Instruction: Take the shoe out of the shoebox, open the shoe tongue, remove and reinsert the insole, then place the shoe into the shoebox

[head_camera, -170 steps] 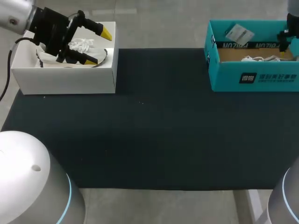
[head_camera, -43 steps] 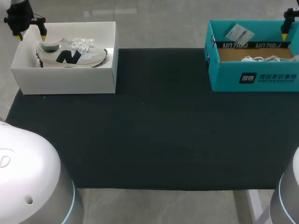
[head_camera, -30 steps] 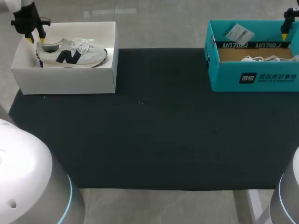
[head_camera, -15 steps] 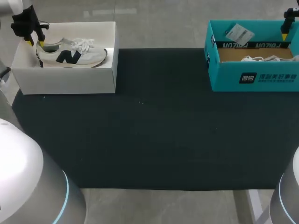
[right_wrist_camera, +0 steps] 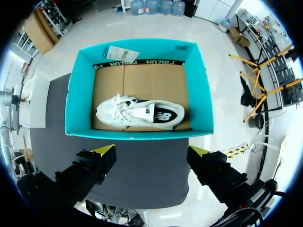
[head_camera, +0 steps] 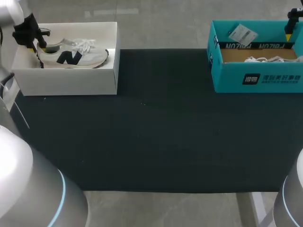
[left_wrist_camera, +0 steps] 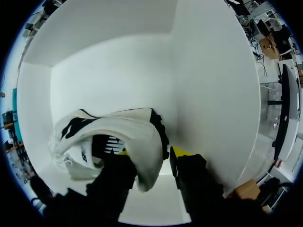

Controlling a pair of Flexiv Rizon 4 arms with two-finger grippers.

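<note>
**Left tool [head_camera: 34, 46] at the heel of the cream shoe [head_camera: 73, 55]; right tool [right_wrist_camera: 152, 151] wide over the teal box [head_camera: 258, 79]**

At the upper left of the head view the left tool hangs down into the left end of the white box [head_camera: 66, 79], at the heel of the cream shoe. That shoe stands upright inside the box, heel to the left, toe to the right. In the left wrist view the heel sits between the tool's fingers: one finger is partly hidden behind the heel wall, and the other finger [left_wrist_camera: 182, 152] stands just beside the heel's outer back, with the box wall close on its far side. The tool is parted, astride the heel, not clamped on it.

The dark worktop [head_camera: 151, 142] spans the middle of the frame.

At the upper right the teal box stands on the worktop's far corner, with a white shoe [right_wrist_camera: 139, 113] lying flat on its cardboard floor. The right tool is above this box at the frame's upper right edge. In the right wrist view its fingers are spread wide, holding nothing, and the white shoe lies ahead of them, well apart.
</note>
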